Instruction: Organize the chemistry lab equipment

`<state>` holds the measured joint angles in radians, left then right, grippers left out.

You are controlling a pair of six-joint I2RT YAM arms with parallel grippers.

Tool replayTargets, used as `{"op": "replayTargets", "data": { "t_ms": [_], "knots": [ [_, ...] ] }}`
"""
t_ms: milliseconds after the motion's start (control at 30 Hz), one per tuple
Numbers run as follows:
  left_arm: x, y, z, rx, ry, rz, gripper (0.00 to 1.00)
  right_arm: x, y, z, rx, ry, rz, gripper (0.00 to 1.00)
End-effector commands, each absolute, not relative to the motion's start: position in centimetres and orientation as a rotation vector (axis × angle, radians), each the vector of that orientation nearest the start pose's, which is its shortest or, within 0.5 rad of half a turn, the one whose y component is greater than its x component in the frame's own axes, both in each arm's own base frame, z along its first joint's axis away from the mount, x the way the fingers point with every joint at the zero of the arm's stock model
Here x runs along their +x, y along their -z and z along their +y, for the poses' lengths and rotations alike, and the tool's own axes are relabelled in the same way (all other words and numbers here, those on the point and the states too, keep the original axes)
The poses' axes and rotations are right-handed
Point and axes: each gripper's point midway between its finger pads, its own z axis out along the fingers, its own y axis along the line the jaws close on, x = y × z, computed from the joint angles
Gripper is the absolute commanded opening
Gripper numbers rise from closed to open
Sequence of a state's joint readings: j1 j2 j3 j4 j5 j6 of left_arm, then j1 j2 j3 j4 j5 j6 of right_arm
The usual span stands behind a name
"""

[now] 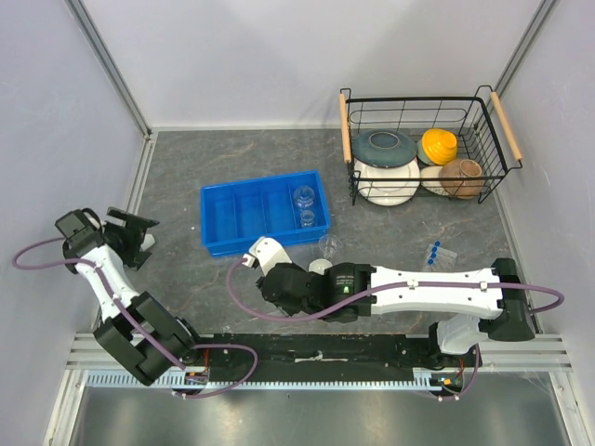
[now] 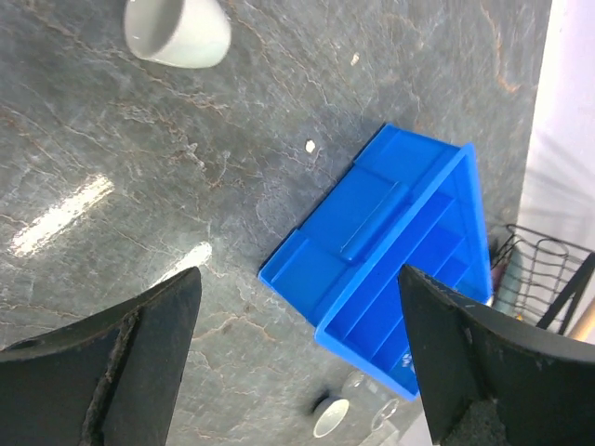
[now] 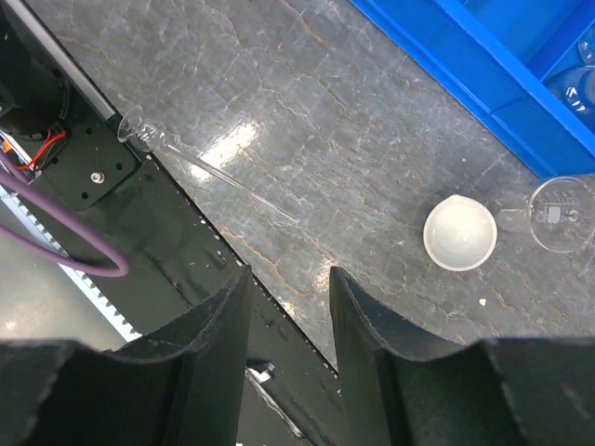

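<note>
The right claw (image 3: 288, 279), narrowly parted and empty, hung nearer the thin glass tube (image 3: 209, 177), which lay at its eleven o'clock, running ten-to-four. The left claw (image 2: 297, 279) gaped wide.

Bench (image 1: 186, 167): grey stone look, pale veins
Tray (image 1: 228, 214): bright blue
Cup (image 2: 177, 30): white
Dish (image 3: 459, 233): white
Beaker (image 3: 561, 215): clear glass, faint printed marks
Tubes (image 1: 435, 252): clear, blue caps
Basket (image 1: 414, 99): black wire, pale wood handles
Bowls (image 1: 384, 147): blue-grey, yellow, brown, white
Cables (image 1: 35, 246): purple
</note>
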<state>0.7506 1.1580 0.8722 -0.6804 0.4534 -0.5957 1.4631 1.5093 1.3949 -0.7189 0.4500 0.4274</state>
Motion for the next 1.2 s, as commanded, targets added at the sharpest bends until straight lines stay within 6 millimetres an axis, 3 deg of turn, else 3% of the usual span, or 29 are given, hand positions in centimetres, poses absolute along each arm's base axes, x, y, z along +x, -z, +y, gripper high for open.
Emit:
{"op": "replayTargets", "data": {
  "t_ms": [0,267,633,1167],
  "knots": [
    [26.6,-15.4,11.8,-1.407,0.629,1.899,0.92,9.7,-21.5,38.4,-0.965,-0.421,2.116,0.46],
    [25.2,-15.5,14.3,-1.467,0.580,1.739,0.91,9.1,-19.7,38.1,-1.052,-0.421,2.101,0.45],
    [24.0,-13.9,16.6,-1.530,0.451,1.614,0.91,7.8,-17.0,38.1,-1.152,-0.456,2.117,0.45],
    [25.5,-10.3,19.1,-1.570,0.453,1.657,0.88,7.7,-15.6,38.8,-1.216,-0.450,2.100,0.45]
  ]
}}
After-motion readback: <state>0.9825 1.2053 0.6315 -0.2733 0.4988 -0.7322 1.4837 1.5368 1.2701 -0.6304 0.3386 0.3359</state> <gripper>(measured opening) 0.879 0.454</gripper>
